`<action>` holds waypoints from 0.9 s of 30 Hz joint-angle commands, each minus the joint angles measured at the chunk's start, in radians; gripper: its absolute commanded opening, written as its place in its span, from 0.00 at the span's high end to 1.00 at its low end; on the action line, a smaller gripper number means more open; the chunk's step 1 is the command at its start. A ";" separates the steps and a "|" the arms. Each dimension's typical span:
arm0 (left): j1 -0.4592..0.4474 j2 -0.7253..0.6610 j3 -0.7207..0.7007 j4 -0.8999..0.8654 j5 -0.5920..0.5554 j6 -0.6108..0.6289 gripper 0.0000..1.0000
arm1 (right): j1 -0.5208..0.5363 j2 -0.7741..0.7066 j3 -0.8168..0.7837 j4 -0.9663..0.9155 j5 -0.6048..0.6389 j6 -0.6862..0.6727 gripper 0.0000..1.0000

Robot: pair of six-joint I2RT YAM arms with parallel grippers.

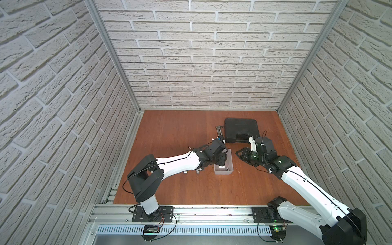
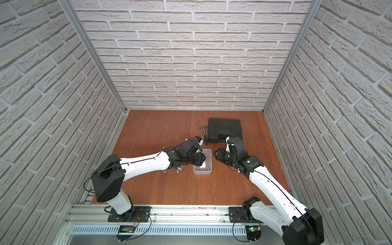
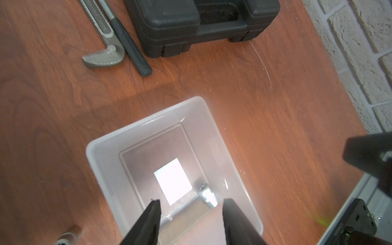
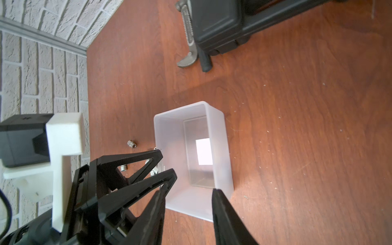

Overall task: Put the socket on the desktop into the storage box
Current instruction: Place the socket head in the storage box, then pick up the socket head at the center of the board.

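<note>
In both top views: storage box [image 1: 222, 172] mid-worktop [image 1: 180, 131], left gripper [image 1: 221, 162] over it. Loose sockets [image 1: 186, 172] on the worktop just beside the box. Closed black tool case [image 1: 241, 129] behind.

Left wrist: left gripper jaws apart, empty. One socket [image 3: 206, 194] lies inside the box beside the white square [image 3: 172, 180].

Right wrist: right gripper [image 4: 188, 195] jaws apart, empty, near the box.

White brick-pattern walls [image 1: 212, 53] close in three sides, joined by grey aluminium corner posts [image 1: 114, 57]; soft even light falls throughout.
</note>
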 commanded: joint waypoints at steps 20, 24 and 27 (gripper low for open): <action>0.398 -0.694 -0.389 -0.362 -0.230 -0.227 0.59 | 0.634 0.674 0.525 -0.099 0.334 -0.117 0.58; 0.452 -0.688 -0.429 -0.418 -0.192 -0.266 0.59 | 0.656 0.769 0.588 -0.118 0.334 -0.088 0.52; 0.463 -0.686 -0.442 -0.431 -0.192 -0.268 0.58 | 0.667 0.808 0.617 -0.124 0.328 -0.088 0.52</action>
